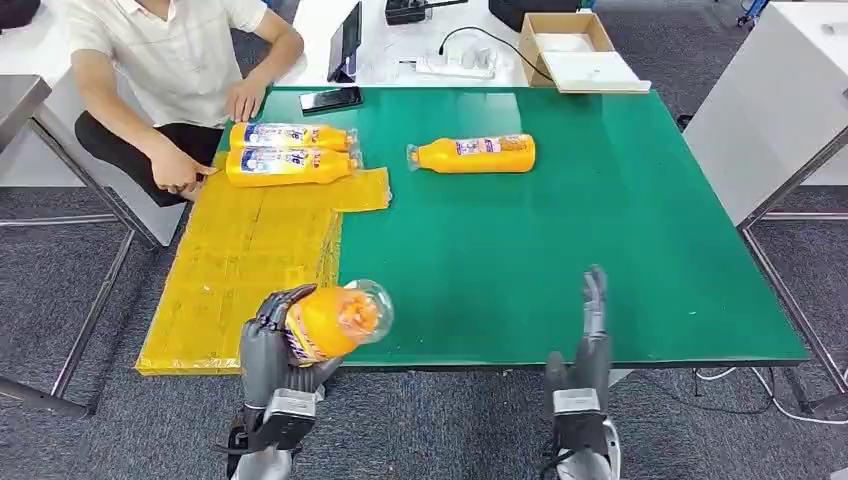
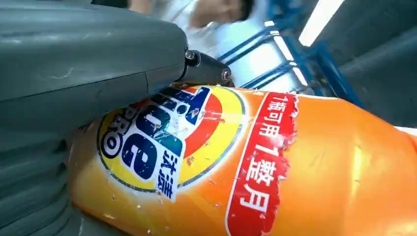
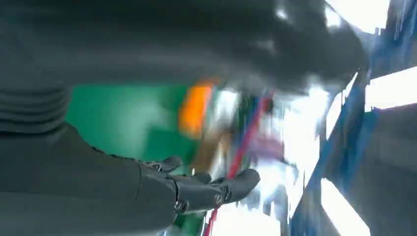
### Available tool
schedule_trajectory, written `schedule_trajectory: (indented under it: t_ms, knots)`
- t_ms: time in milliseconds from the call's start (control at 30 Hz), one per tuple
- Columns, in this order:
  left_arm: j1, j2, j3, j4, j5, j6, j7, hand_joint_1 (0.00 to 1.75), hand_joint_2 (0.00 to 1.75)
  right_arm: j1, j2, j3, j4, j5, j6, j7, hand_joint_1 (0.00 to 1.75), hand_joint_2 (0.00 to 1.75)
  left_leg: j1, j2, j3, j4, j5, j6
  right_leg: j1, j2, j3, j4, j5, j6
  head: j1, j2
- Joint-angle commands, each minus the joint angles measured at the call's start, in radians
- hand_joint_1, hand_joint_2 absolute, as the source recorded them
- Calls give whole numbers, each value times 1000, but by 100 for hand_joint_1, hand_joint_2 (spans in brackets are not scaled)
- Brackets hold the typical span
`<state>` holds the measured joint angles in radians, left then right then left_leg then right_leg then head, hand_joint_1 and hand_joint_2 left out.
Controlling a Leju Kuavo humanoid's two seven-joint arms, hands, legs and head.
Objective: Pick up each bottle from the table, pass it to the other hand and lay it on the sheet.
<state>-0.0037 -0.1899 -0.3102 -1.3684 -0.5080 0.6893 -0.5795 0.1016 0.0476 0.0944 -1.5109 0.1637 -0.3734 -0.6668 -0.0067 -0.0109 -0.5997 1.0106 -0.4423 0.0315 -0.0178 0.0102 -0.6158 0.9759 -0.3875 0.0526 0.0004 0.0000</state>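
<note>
The green table [image 1: 560, 250] takes up the centre and right of the head view, and the yellow sheet [image 1: 240, 270] covers its left edge, running from upper centre-left down to lower left. Two orange bottles [image 1: 290, 152] lie side by side at the sheet's upper end, touching each other; a person's hand [image 1: 178, 170] rests just left of the nearer one. A third bottle [image 1: 478, 154] lies on its side on bare green, upper centre, well apart from both robot hands. At lower left the left hand [image 1: 285, 350] holds the held bottle [image 1: 335, 318] over the sheet's lower right corner; dark fingers wrap its left side, its clear end pointing up and right. The left wrist view shows a finger [image 2: 88, 64] pressed against the label. At lower centre-right the right hand [image 1: 585, 365] stands edge-on, fingers straight and together, holding nothing. A phone [image 1: 331, 99] lies at the table's upper left edge.
</note>
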Motion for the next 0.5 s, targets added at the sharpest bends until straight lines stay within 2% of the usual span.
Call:
schedule_trajectory:
  t_ms: [33, 100, 133, 233, 267, 333, 400, 500]
  knots:
    - [-150, 33, 35, 259, -184, -63, 181, 168, 175, -22, 89, -170, -17, -44, 0, -31, 0, 0, 1, 0, 5, -2, 0, -2, 1, -2, 5, -1, -1, -3, 0, 0]
    - [-172, 44, 20, 293, -189, -64, 192, 162, 175, -25, 89, -168, -12, -49, 12, -31, 0, 0, 1, -2, 6, -3, 0, -3, 1, -4, 7, -2, -1, -3, 0, 0]
    - [-189, 55, -1, 325, -233, -55, 228, 168, 175, -27, 90, -167, -11, -48, 16, -31, 0, 0, 1, -2, 4, -2, 0, -2, 1, -3, 5, -2, -1, -2, 0, 0]
    - [-285, 89, -53, 490, -303, -182, 366, 164, 175, -51, 107, -190, 22, -66, 37, -31, 0, 0, 0, 0, 3, -2, 0, -2, 1, -1, 3, -1, 0, -2, 0, 0]
    - [-317, 93, -50, 548, -301, -202, 375, 152, 175, -64, 109, -197, 38, -65, 39, -31, 0, 0, 1, 0, 5, -2, 0, -3, 1, -2, 5, -2, 0, -3, 0, 0]
    - [-401, 89, 3, 716, -231, -241, 348, 175, 175, -89, 110, -211, 85, -65, 51, -27, 0, 0, 1, -1, 5, -2, 1, -2, 1, -2, 5, -2, 0, -2, 0, 0]
    - [-466, 106, 25, 833, -244, -212, 361, 175, 175, -109, 101, -207, 147, -56, 72, -7, 0, 0, 2, 0, 6, -3, 1, -3, 2, -1, 7, -3, 1, -3, 0, 0]
    - [-476, 110, 33, 850, -240, -214, 350, 175, 175, -109, 100, -207, 156, -54, 74, -9, 0, 0, 2, 1, 9, -3, 1, -3, 2, 0, 10, -3, 1, -3, 0, 0]
